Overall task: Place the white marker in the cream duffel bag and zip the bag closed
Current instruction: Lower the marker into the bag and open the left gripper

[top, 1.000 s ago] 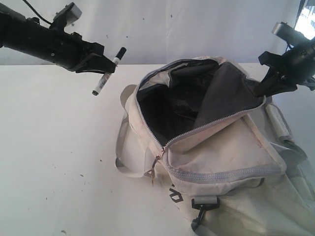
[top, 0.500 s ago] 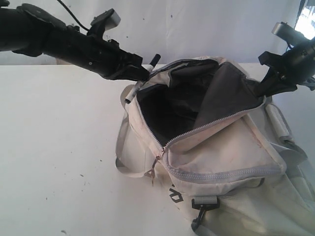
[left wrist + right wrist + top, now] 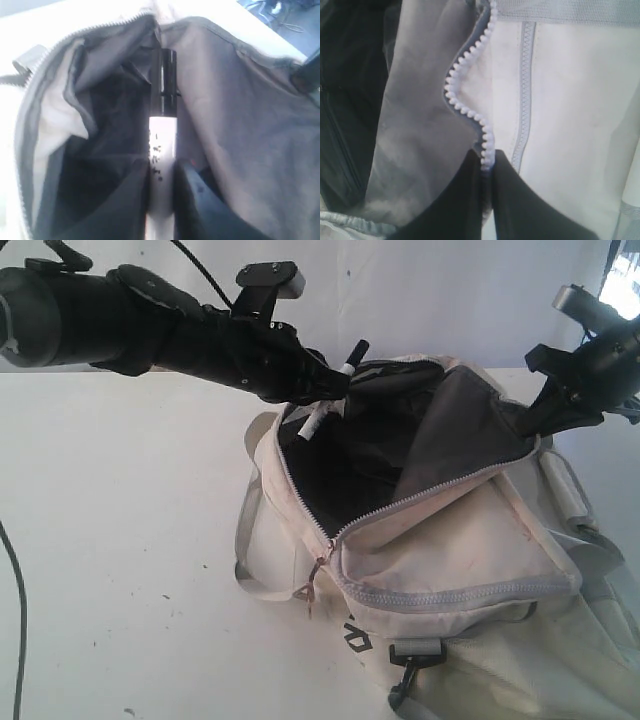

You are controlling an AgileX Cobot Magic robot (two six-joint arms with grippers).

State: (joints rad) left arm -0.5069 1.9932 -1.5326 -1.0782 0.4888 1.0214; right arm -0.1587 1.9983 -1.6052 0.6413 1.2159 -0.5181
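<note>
The cream duffel bag (image 3: 450,540) lies open on the table, its dark grey lining (image 3: 250,125) showing. My left gripper (image 3: 325,390) hangs over the bag's far-left rim, shut on the white marker (image 3: 318,418). The marker's black cap (image 3: 164,80) points up, away from the opening, and the barrel (image 3: 161,165) sits between both fingers. My right gripper (image 3: 545,410) is shut on the bag's zipper edge (image 3: 470,112) at the far right, holding the flap up. The grey zipper teeth (image 3: 487,150) wind into its pinch.
A white table (image 3: 120,570) spreads left of the bag, speckled with small dark marks. Grey straps (image 3: 262,585) and a black clip (image 3: 410,665) hang at the bag's near side. A white wall stands behind.
My left arm has swung right with the marker, from above the bare table to over the bag's open mouth. The right gripper and the bag have not moved.
</note>
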